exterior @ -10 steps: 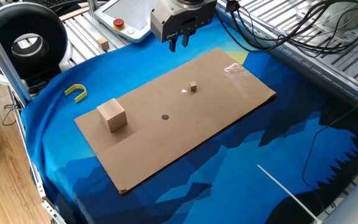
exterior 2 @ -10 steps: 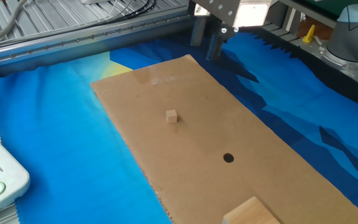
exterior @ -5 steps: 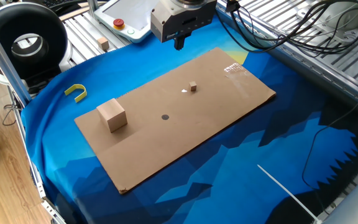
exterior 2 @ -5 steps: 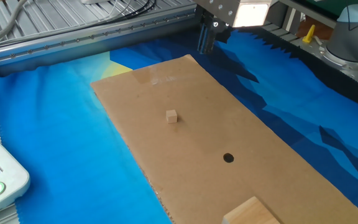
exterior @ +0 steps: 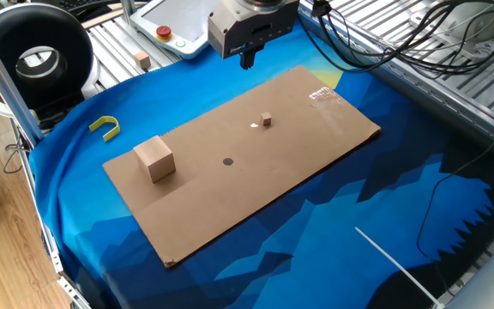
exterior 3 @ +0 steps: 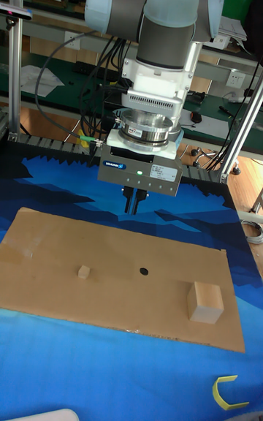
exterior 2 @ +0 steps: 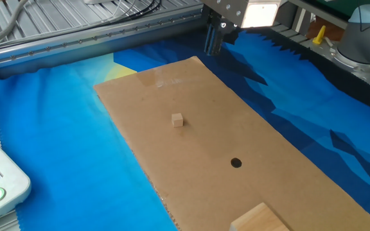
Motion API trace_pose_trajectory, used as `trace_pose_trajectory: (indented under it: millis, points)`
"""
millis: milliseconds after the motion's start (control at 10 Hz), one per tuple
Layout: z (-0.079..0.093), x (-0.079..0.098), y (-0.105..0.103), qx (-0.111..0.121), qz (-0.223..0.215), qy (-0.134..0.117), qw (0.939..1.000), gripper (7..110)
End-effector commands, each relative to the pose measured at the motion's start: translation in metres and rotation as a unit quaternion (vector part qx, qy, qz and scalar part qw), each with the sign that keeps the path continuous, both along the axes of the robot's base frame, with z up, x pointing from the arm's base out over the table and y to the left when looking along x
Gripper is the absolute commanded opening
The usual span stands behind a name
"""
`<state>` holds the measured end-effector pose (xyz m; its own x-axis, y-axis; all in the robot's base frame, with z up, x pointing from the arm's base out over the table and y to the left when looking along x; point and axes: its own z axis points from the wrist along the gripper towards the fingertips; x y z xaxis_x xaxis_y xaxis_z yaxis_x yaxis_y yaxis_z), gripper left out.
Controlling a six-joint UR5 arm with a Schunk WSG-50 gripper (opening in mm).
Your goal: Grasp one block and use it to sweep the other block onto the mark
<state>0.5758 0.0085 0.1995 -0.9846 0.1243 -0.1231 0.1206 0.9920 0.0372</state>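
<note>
My fingers point(exterior: 248, 60) now pressed together, empty; spread a second ago. Hovering above middle of cardboard sheet point(exterior: 333, 146). Large cube point(exterior: 154, 159) ungrasped at near end; tiny cube point(exterior: 267, 119) apart from dark dot point(exterior: 227, 160). Judgement: must reopen before grasp.

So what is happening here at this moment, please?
A single robot arm is holding its gripper above the middle of a cardboard sheet, fingers shut on nothing. It touches neither block. The large wooden cube stands near one end of the sheet, the tiny cube sits further along, and the dark round mark lies between them. Nothing has been grasped or swept yet.
</note>
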Motion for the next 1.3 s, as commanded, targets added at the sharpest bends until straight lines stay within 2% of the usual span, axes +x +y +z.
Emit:
trace_pose_trajectory:
  millis: [0,1200]
  points:
    - [0.0016,0.0006,0.0021,0.006,0.000,-0.001,1.0000,7]
    - [0.0029,0.0031,0.0039,0.011,0.003,-0.006,0.9999,7]
